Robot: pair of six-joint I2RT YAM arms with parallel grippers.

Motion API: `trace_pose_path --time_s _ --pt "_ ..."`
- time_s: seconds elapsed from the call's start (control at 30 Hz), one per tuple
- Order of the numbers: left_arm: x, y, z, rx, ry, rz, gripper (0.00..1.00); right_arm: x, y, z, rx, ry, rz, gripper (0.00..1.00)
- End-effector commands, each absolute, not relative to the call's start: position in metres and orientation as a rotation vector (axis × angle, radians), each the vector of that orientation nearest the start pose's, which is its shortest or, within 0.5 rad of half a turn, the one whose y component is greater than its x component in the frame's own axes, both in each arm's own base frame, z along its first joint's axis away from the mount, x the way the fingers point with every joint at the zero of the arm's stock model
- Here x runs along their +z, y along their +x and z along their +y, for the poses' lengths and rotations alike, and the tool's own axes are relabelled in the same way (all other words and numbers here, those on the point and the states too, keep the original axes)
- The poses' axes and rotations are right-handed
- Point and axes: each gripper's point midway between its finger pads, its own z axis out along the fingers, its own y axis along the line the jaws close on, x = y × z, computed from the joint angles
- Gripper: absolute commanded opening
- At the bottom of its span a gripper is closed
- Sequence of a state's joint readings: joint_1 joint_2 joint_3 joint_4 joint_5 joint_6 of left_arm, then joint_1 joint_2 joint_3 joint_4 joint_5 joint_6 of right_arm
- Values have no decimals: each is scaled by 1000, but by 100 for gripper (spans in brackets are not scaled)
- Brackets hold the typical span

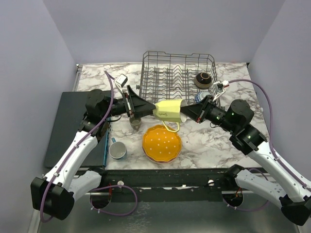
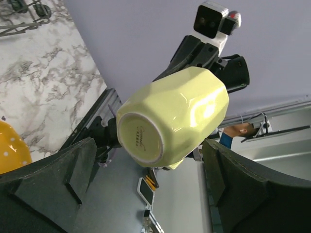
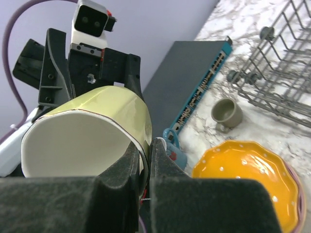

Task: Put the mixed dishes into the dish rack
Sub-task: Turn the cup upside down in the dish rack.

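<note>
One faceted pale-yellow mug [image 1: 169, 110] of three was pinched at its rim by the right gripper [image 1: 184, 114], left gripper [image 1: 151, 107] spread around it.

Robot lab test cell, not a real kitchen: plain lilac walls [image 1: 34, 58] boxed in the space left, right and beyond the right claw [image 1: 188, 112]. A marble-print tabletop [image 1: 214, 141] lay under it. A black mounting rail [image 1: 165, 175] and a purple cable [image 1: 112, 92] sat nearer the bases, and a wire dish rack [image 1: 180, 73] just beyond it served as kitchen prop.
</note>
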State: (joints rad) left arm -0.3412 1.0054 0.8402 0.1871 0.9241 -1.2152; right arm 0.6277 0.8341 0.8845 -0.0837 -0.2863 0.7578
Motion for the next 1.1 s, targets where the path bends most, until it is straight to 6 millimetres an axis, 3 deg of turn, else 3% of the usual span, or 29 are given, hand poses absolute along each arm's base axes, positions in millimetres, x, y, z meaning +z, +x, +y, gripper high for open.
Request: trace_pose_path --time_s 0.0,0.43,1.07 --pt "371 191 -245 -1921 158 1833 99 399 193 261 1449 -251 1514 1" --pt "388 181 -243 -1991 189 1774 99 409 195 286 1591 -331 1435 1" --pt "418 175 -238 -2003 182 1645 96 410 199 282 1718 -223 1253 1"
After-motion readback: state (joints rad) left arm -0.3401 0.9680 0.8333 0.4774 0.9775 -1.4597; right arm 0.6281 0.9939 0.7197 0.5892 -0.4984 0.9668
